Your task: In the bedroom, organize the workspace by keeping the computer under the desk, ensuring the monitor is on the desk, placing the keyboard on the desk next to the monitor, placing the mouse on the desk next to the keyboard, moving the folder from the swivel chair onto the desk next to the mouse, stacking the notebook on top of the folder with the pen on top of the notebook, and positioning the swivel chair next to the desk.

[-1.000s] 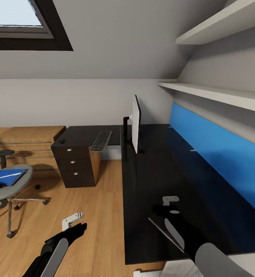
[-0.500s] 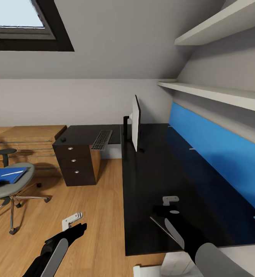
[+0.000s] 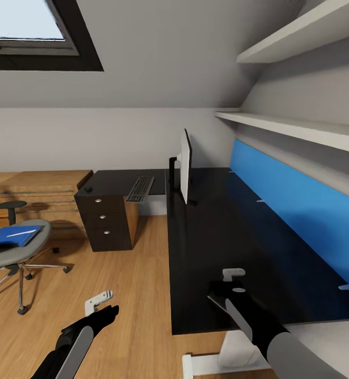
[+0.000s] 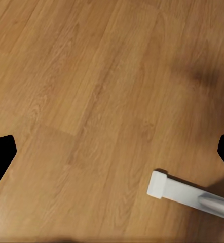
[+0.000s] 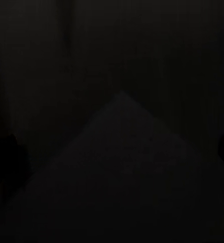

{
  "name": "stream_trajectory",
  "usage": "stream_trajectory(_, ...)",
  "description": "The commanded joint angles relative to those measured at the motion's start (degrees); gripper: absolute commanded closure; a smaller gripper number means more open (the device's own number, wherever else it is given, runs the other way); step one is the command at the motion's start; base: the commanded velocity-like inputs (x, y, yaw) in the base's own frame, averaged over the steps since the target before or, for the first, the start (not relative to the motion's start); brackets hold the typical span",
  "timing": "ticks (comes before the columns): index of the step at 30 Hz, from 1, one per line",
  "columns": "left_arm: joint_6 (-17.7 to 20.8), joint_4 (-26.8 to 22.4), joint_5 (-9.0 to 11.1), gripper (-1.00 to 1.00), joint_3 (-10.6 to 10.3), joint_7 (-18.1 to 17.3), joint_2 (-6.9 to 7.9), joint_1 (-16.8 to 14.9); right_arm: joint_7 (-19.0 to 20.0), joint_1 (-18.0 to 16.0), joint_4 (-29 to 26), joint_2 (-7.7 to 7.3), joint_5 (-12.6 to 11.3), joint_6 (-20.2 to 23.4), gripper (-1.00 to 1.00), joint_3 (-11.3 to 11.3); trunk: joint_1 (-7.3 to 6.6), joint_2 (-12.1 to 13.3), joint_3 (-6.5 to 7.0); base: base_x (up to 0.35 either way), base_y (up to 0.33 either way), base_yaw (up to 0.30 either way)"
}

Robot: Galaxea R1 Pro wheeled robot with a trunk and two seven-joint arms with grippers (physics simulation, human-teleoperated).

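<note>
Left gripper empty, spread above floor, right gripper (image 3: 233, 273) state unclear over bench (image 3: 216, 252). Folder (image 3: 12, 236) on chair (image 3: 16, 252), far left of left gripper. Risk: pen (image 3: 20, 232) rolling off during lift.

- A home workspace under a roof is shown: a sloped grey ceiling (image 3: 158, 58) is seen with a dark-framed skylight (image 3: 32, 37) set into it.
- A light wood floor (image 3: 132, 284) is laid throughout, also seen in the left wrist view.
- A large desk (image 3: 221, 252) with a glossy black top is placed along the wall, backed by a blue panel (image 3: 295, 205); a black drawer unit (image 3: 107, 221) is fitted beneath it.
- A monitor (image 3: 185, 166) and a keyboard (image 3: 140, 189) are set on the desk.
- White wall shelves (image 3: 295, 129) are mounted above.
- A grey swivel chair (image 3: 13, 252) and a low wooden cabinet (image 3: 42, 189) are seen at the left.
</note>
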Motion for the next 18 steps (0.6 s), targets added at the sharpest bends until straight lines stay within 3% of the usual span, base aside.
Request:
stream_trajectory(1, 0.05, -0.09, 0.60, -1.00, -0.18, 0.59, 0.06, -0.04, -0.42, -0.03, 0.36, -0.09, -0.85, 0.64, -1.00, 0.49, 0.00, -0.04, -0.08, -0.009, 0.000, 0.000)
stream_trajectory(18, 0.05, 0.08, 0.60, -1.00, -0.22, 0.59, -0.03, -0.02, -0.42, -0.02, 0.36, -0.09, -0.75, 0.64, -1.00, 0.49, 0.00, -0.04, -0.08, -0.111, 0.000, 0.000)
